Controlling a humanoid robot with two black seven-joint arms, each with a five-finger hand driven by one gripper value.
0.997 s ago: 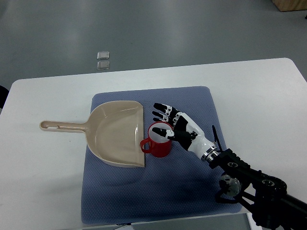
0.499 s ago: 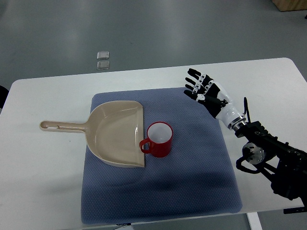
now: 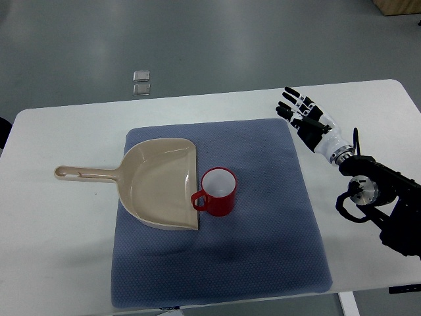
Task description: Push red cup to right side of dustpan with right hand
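A red cup (image 3: 218, 191) stands upright on the blue mat (image 3: 263, 250), its handle touching the right edge of the beige dustpan (image 3: 161, 182). The dustpan's handle points left onto the white table. My right hand (image 3: 303, 116) is well to the right of the cup, above the mat's far right corner, with its fingers spread and nothing in them. The right arm (image 3: 375, 197) runs in from the right edge. No left arm shows.
The white table (image 3: 59, 230) carries the mat in its middle. Two small clear squares (image 3: 141, 81) lie on the grey floor beyond the table's far edge. A wooden piece shows at the top right corner.
My right hand has left the cup's rim and drawn back up and to the right, off toward the mat's far corner. The cup and dustpan have stayed put.
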